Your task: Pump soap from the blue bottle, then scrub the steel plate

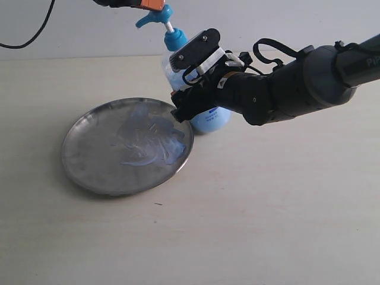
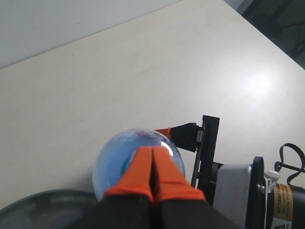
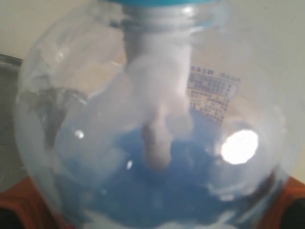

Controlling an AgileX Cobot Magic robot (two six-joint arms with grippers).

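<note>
One blue bottle [image 1: 210, 121] stands at the far-right rim of one steel plate [image 1: 89, 155] smeared with soap [image 1: 152, 146]; wide-spread right fingers [image 3: 11, 201] clasp its body, and left fingers [image 2: 140, 172], pressed together, are over its pump.

The blue bottle [image 1: 211, 121] stands tilted just beside the steel plate [image 1: 92, 155], which holds smeared pale soap [image 1: 149, 144].
</note>
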